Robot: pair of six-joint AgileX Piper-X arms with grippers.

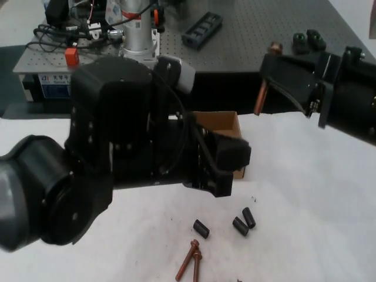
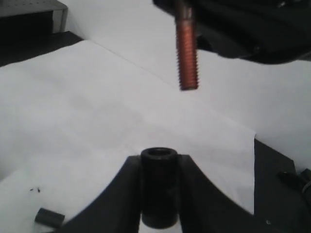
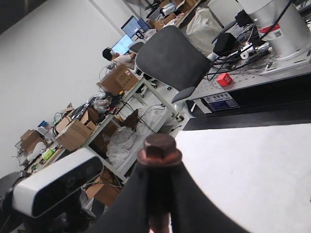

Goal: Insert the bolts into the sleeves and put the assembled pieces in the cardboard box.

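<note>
Firmly, left fingers [image 2: 119, 196] clamp a black sleeve [image 2: 159, 187] while right fingers [image 3: 127, 204] pinch a copper bolt [image 3: 159, 151].

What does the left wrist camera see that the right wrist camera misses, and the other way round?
Left wrist view: a black sleeve held in the left end effector, plus a loose sleeve on the white sheet. Right wrist view: the bolt's hex head, with a chair and shelves in the room behind. Shared: the copper bolt, held by the right end effector.

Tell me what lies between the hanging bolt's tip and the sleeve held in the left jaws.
Nothing: in the left wrist view the stretch between bolt and sleeve is bare air, with white sheet behind.
</note>
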